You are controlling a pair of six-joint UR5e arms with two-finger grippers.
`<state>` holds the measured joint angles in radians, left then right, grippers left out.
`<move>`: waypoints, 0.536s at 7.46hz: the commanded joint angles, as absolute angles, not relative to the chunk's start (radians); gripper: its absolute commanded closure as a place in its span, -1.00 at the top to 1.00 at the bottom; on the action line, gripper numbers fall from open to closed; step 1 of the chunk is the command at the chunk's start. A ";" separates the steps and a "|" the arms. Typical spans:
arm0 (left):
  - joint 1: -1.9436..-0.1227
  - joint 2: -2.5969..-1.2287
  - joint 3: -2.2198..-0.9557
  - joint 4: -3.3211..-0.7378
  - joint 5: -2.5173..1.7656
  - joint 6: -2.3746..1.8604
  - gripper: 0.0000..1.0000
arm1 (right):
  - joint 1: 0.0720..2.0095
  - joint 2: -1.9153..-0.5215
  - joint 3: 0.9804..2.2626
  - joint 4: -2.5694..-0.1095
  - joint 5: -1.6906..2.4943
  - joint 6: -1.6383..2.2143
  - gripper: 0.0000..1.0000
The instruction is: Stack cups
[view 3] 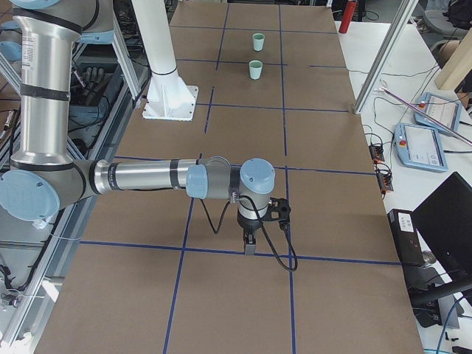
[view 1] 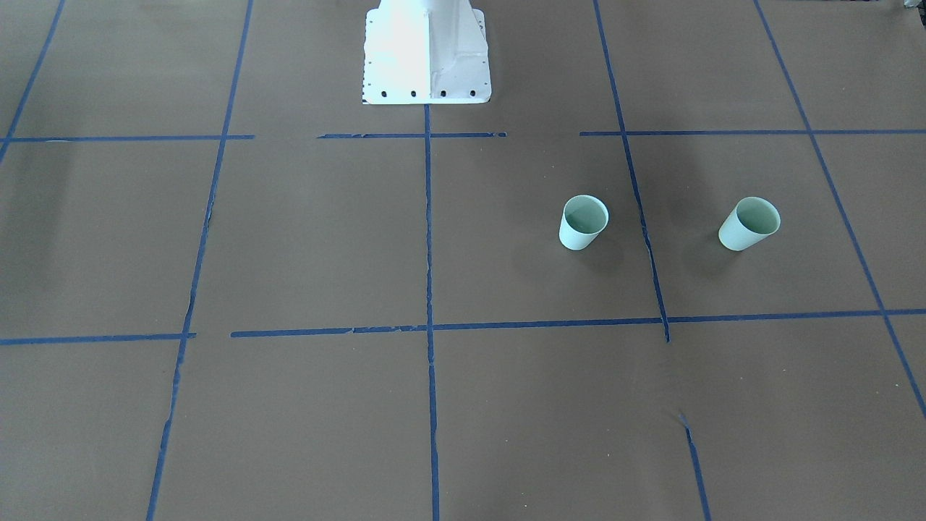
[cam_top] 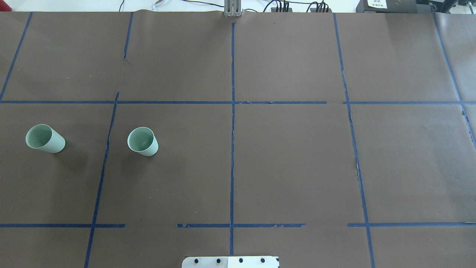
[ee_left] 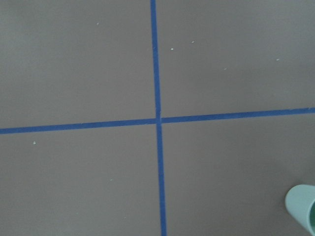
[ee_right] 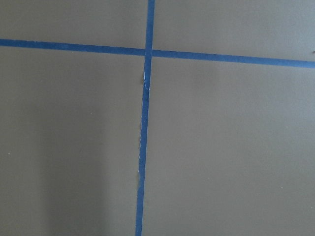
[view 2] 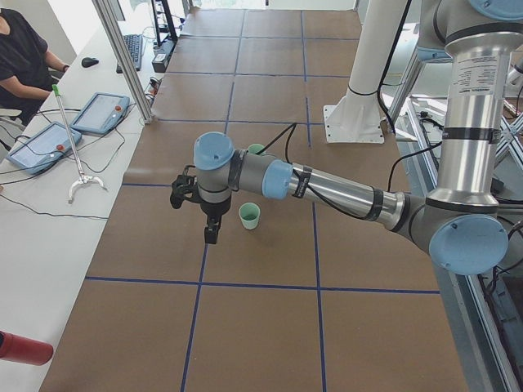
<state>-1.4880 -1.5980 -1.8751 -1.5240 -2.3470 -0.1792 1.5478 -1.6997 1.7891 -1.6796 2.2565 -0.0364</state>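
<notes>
Two pale mint-green cups stand upright and apart on the brown table, on the robot's left side. The outer cup (view 1: pixel 749 223) (cam_top: pixel 41 138) (view 2: pixel 249 216) (view 3: pixel 257 42) is nearest the table's left end. The inner cup (view 1: pixel 583 222) (cam_top: pixel 142 141) (view 2: pixel 257 149) (view 3: pixel 255 70) stands one tape line closer to the middle. A cup rim (ee_left: pixel 302 206) shows at the corner of the left wrist view. My left gripper (view 2: pixel 211 233) hangs above the table beside the outer cup. My right gripper (view 3: pixel 249 243) hangs over a tape crossing far from both cups. I cannot tell whether either is open or shut.
The white robot base (view 1: pixel 427 58) (cam_top: pixel 230 261) stands at the table's robot-side edge. Blue tape lines (cam_top: pixel 232 149) grid the table. A side bench carries tablets (view 2: pixel 100 112) and cables, with a seated person (view 2: pixel 20 49) and a red bottle (view 2: pixel 20 347).
</notes>
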 commanded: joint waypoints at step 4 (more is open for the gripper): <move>-1.346 -1.592 -1.888 -1.607 -2.327 -0.251 1.00 | 1.548 -1.700 1.789 -1.678 2.256 -0.037 1.00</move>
<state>-1.3867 -1.5962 -1.8976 -1.5754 -2.3448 -0.2339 1.5478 -1.6996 1.7886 -1.6787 2.2565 -0.0364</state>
